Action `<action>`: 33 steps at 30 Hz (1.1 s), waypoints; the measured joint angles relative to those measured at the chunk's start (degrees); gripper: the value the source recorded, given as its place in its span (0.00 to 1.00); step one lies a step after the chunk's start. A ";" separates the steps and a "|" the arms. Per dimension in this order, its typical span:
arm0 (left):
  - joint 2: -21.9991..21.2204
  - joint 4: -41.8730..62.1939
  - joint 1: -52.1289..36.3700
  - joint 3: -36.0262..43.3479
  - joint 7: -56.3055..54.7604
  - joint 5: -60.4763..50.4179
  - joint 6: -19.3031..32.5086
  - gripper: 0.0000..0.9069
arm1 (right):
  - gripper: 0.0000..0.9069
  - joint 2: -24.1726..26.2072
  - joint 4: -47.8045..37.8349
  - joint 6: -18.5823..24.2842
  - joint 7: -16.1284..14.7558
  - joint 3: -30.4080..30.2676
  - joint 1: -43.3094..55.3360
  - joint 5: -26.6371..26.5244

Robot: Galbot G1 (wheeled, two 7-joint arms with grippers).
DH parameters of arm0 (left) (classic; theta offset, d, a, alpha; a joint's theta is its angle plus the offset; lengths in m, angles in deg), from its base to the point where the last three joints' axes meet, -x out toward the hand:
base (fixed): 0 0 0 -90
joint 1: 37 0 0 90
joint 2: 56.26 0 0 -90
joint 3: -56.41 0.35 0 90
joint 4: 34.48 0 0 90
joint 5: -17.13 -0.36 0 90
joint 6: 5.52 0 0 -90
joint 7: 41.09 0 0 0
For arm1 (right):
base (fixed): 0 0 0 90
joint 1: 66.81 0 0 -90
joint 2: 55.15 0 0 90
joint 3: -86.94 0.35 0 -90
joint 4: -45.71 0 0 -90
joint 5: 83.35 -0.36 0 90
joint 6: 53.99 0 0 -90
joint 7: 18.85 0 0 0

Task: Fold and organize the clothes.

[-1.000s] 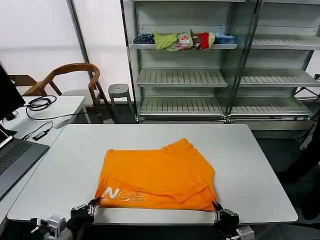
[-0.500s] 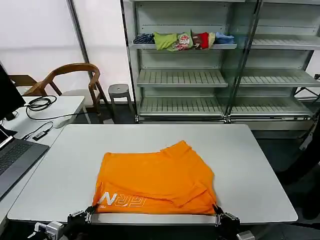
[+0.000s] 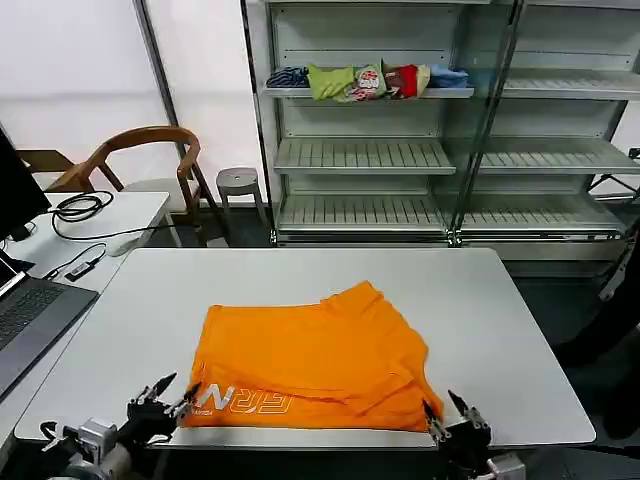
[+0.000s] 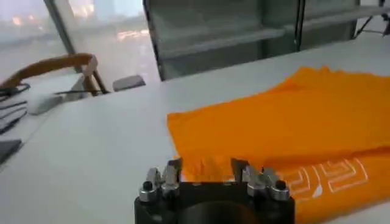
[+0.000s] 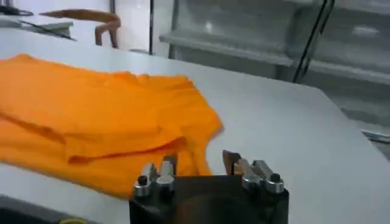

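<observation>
- Left gripper [image 3: 168, 395]: released the near left corner of the orange T-shirt [image 3: 310, 365]; fingers now spread, just off the hem.
- Right gripper [image 3: 452, 415]: released the near right corner; fingers now spread.
- T-shirt near hem: dropped flat onto the table [image 3: 520, 330].

white table [image 3: 520, 330], folded orange T-shirt [image 3: 310, 360]

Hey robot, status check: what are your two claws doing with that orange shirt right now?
Left tool open, at shirt's near-left corner. Right tool open, at near-right corner. Orange T-shirt lies partly folded on the table, released. Nothing in the way.
</observation>
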 measured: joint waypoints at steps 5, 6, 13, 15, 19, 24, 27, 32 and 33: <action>0.62 0.61 -3.21 0.57 -0.28 1.48 0.02 1.00 | 1.00 -0.37 -1.63 -1.44 1.05 -0.75 5.74 -1.90; 0.62 1.02 -4.12 0.92 -0.26 1.65 0.03 1.00 | 1.00 -0.52 -2.38 -1.83 1.29 -1.23 7.51 -2.37; 0.19 4.75 -11.01 4.21 0.29 2.53 0.21 1.00 | 1.00 -2.21 -9.21 -4.73 2.88 -6.12 20.52 -4.22; 0.00 6.44 -13.32 5.26 0.50 2.88 0.23 1.00 | 1.00 -2.86 -11.67 -5.57 3.13 -7.68 24.55 -4.42; -0.09 10.05 -17.99 7.29 0.61 3.58 0.18 1.00 | 1.00 -4.56 -16.86 -7.18 3.64 -10.88 32.09 -4.57; -0.05 15.33 -24.00 10.31 0.79 4.08 0.14 1.00 | 1.00 -7.15 -23.80 -8.78 3.86 -14.47 40.39 -4.75; -0.45 18.68 -27.42 12.15 1.10 4.16 0.20 1.00 | 1.00 -8.82 -28.08 -9.30 3.88 -16.30 44.68 -4.99; -1.12 24.19 -32.47 14.88 1.75 4.17 0.38 1.00 | 1.00 -11.59 -35.07 -9.67 3.72 -18.90 50.66 -5.21; -1.24 25.22 -33.28 15.37 1.82 4.16 0.44 1.00 | 1.00 -12.16 -36.49 -9.68 3.68 -19.34 51.83 -5.19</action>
